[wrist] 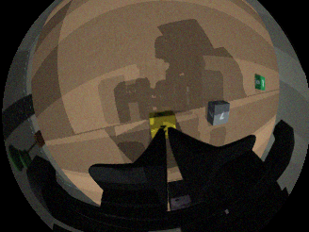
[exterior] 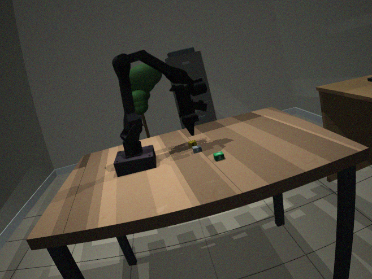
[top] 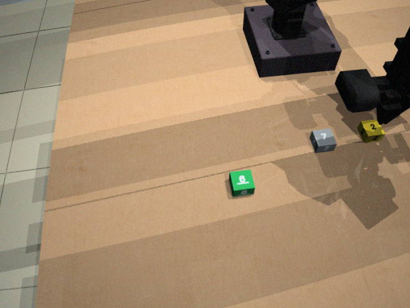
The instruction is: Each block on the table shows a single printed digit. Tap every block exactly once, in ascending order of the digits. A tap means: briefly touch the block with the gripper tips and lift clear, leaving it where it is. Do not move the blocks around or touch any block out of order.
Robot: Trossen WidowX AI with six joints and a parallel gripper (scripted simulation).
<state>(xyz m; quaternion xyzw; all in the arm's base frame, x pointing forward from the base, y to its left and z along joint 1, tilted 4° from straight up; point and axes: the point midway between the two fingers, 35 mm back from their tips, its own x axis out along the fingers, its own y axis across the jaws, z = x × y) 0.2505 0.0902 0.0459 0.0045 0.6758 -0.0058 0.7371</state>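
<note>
My gripper (top: 382,122) (exterior: 193,134) (wrist: 165,131) is shut with nothing between its tips. It points down just above the yellow block with the digit 2 (top: 372,131) (exterior: 192,143) (wrist: 162,119). In the wrist view the tips overlap the near part of that block; whether they touch it I cannot tell. The grey block with the digit 7 (top: 323,140) (exterior: 197,149) (wrist: 219,112) sits beside the yellow one. The green block with the underlined digit 6 (top: 242,182) (exterior: 218,156) (wrist: 259,82) lies farther off, past the grey one.
The dark arm base (top: 295,49) (exterior: 135,163) (wrist: 181,202) stands on the wooden table (top: 139,232) (exterior: 168,192). The arm's shadow falls across the yellow and grey blocks. A second desk (exterior: 345,110) stands at the right, and a dark cabinet (exterior: 192,64) stands behind the table.
</note>
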